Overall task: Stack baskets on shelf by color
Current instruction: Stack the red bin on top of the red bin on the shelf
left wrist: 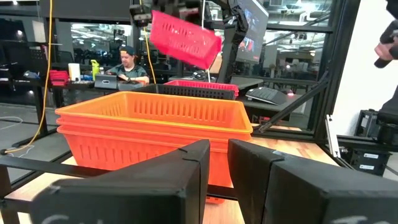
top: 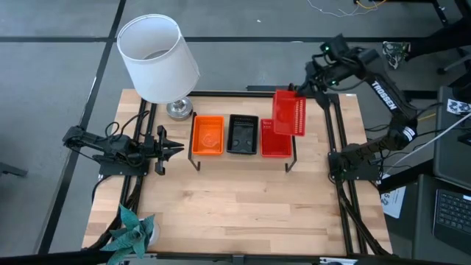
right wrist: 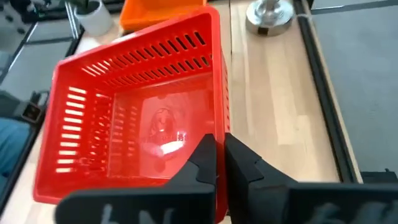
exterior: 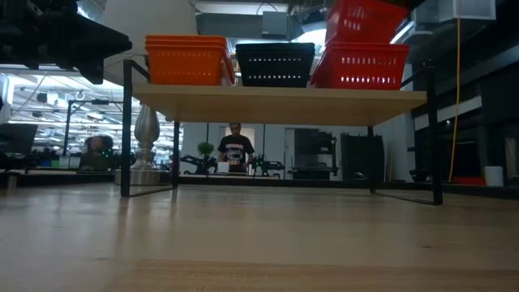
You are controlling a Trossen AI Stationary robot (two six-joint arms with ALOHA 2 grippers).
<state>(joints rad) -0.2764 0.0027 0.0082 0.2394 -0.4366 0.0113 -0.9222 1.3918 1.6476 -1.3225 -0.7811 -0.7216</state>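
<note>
The left arm is lying low at nine o'clock on the table, its forearm stretching toward three o'clock, and the left gripper (top: 171,148) is pointing that way with its fingers (left wrist: 186,180) nearly touching, gripping nothing. The right arm is arching from four o'clock up to one o'clock, and the right gripper (right wrist: 219,163) is pinching a red basket (top: 289,113) by its wall

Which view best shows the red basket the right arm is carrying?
Right wrist view: the red basket fills it, rim pinched by the right end effector. High view shows it small and tilted; low view only partly; left wrist view distant.
</note>
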